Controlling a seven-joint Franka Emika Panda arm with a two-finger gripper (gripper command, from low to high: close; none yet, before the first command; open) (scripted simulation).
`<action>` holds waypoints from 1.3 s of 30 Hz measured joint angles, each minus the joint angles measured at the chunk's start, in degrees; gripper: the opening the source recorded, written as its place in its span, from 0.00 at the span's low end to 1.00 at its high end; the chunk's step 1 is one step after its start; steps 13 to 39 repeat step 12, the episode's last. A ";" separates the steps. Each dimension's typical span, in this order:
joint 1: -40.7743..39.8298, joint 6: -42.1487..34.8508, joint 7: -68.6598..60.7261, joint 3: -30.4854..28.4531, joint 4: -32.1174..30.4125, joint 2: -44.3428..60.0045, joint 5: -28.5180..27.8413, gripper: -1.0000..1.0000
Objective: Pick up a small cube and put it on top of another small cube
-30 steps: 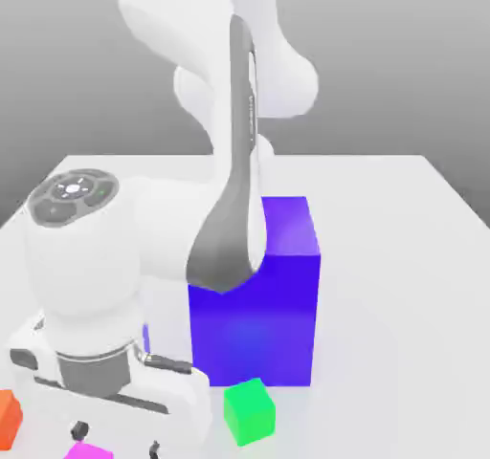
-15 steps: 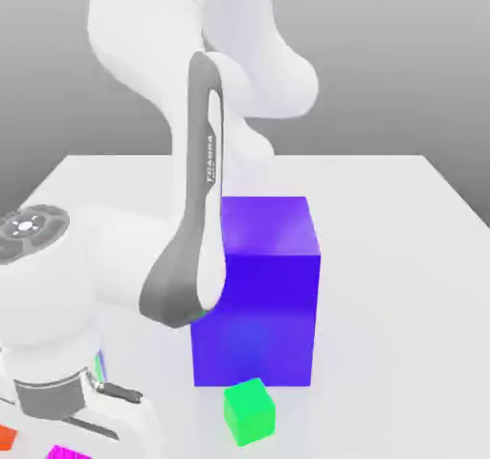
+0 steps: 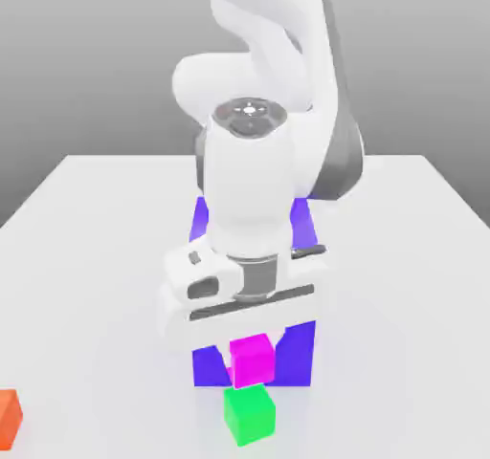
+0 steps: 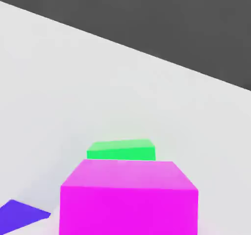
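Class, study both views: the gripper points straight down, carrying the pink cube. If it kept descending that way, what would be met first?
Probably the green cube: the pink cube held in the gripper hangs just above it. Exact alignment in depth is uncertain.

Magenta cube (image 4: 128, 199) before green cube (image 4: 121, 150)

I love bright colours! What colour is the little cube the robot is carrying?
Magenta-pink. The small cube shows best in the hand view, held above the green cube.
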 joint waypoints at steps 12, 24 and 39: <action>-0.08 -4.69 -0.46 0.21 -0.34 -5.10 0.56 1.00; -0.08 -4.69 -0.46 0.21 -0.34 -5.10 0.56 1.00; -0.08 -4.69 -0.46 0.21 -0.34 -5.10 0.56 1.00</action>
